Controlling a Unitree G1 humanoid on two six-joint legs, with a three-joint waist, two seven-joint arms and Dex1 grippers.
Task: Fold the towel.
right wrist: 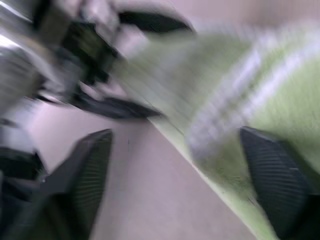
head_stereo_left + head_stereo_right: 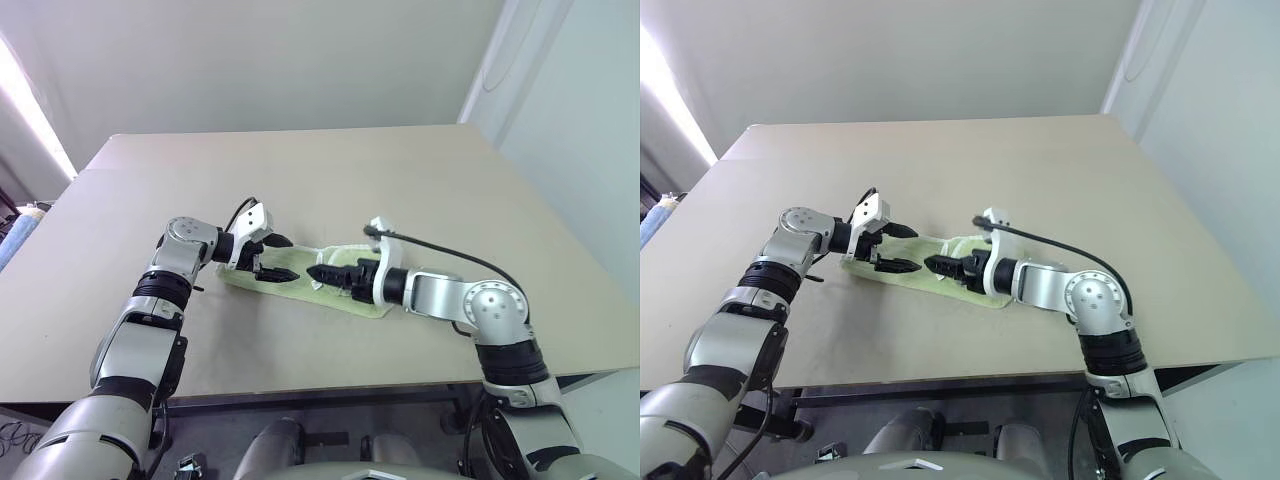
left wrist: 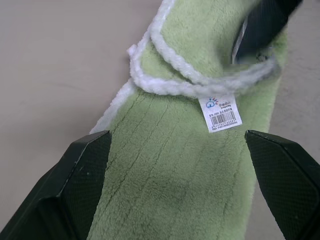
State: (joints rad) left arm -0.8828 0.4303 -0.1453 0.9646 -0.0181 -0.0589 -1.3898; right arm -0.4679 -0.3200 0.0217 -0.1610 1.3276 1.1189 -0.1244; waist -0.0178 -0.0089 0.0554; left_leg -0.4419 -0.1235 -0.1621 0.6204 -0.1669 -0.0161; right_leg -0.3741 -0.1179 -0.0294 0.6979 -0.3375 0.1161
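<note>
Two grippers meet over the towel (image 2: 300, 285), a lime-green terry cloth with white stitched edging that lies as a narrow strip on the tan table (image 2: 400, 180), running from about ten o'clock to four o'clock of the table's near middle. The left gripper (image 2: 272, 257) sits at the strip's ten o'clock end with its jaws spread wide, empty; in its wrist view the fingers (image 3: 75, 185) straddle flat green pile. The right gripper (image 2: 322, 272) points toward it from the four o'clock side, low over the cloth, and its jaws also stand apart in its wrist view, gripping nothing as far as that blurred picture lets me judge.

Near the strip's middle a turned-over edge shows as a curved white border (image 3: 170, 75) with a printed barcode tag (image 3: 220, 112) just below it. So the towel looks already doubled lengthwise at least once, with a flap laid over. What seems left is a further fold end to end, and some squaring of the bunched middle.
</note>
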